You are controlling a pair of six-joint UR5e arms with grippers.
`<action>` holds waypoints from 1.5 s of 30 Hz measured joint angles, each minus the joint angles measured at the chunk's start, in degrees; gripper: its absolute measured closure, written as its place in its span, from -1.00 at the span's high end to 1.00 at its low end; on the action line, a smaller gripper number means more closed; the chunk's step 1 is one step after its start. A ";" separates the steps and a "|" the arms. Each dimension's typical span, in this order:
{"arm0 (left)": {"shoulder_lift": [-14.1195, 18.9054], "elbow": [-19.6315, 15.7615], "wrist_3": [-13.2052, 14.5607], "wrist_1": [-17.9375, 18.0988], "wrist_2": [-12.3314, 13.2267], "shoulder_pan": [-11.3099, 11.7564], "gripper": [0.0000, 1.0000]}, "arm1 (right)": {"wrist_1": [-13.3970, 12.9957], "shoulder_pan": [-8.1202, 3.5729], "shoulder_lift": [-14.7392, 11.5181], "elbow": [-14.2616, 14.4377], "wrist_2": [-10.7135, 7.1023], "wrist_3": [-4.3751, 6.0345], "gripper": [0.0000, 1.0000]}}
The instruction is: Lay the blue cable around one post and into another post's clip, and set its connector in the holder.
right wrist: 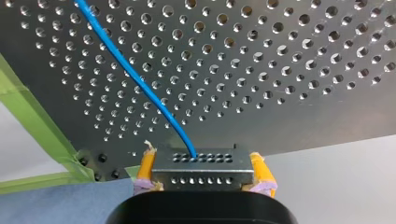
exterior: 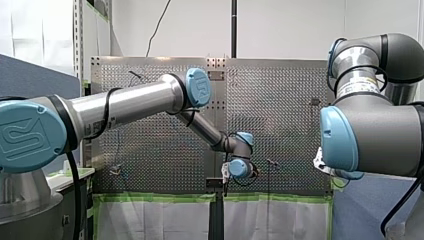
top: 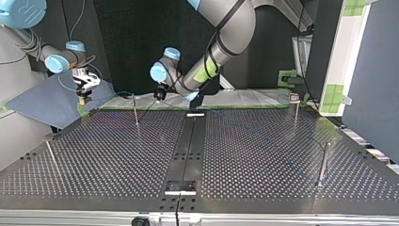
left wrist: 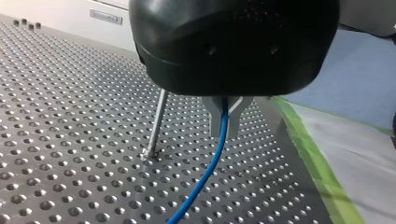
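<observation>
My left pincer has its metal fingers closed to a narrow slot on the blue cable, low over the perforated surface, with a thin post just beside it at its 9 o'clock. My right pincer is clamped by its yellow pads on the connector, off the surface's edge, and the cable leaves the block toward 11 o'clock. The step in hand looks like the wrap around that post. To do it well, carry the cable low around the post's base with light tension, while the right pincer gives slack without twisting the connector. In the front and top views the cable is nearly too thin to trace. A post with a small head stands at about 2 o'clock from the surface's middle, but I cannot tell whether that head is the clip. The holder I cannot pick out with certainty.
</observation>
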 joint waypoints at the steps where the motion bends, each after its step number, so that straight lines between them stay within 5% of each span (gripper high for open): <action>1: 0.00 0.21 0.00 -0.07 0.02 0.00 -1.00 | -0.04 0.01 0.00 -0.08 0.01 0.00 -1.00; 28: -0.10 -0.44 0.03 -0.32 1.01 0.76 -0.95 | 0.01 0.83 0.17 -2.66 1.37 -0.01 -1.00; 31: -0.07 -0.41 0.07 -0.27 1.12 0.77 -0.76 | 0.00 0.93 0.19 -2.84 1.37 -0.01 -1.00; 33: -0.06 -0.43 0.08 -0.16 1.13 0.79 -0.28 | -0.03 0.95 0.19 -2.90 1.36 -0.01 -1.00; 34: -0.05 -0.43 0.07 -0.10 1.14 0.80 -0.28 | -0.03 0.97 0.19 -2.90 1.35 -0.01 -1.00; 36: -0.02 -0.43 0.02 0.03 1.19 0.80 0.55 | -0.03 0.97 0.19 -2.91 1.34 -0.01 -1.00; 37: -0.01 -0.44 -0.01 0.07 1.23 0.80 0.55 | -0.03 0.96 0.19 -2.92 1.33 -0.01 -1.00; 39: 0.01 -0.44 -0.18 0.15 1.60 0.79 1.00 | -0.01 0.97 0.22 -2.92 1.33 0.00 -1.00; 45: 0.06 -0.45 -0.52 -0.14 2.77 0.71 1.00 | 0.06 1.02 0.25 -2.93 1.25 0.00 -1.00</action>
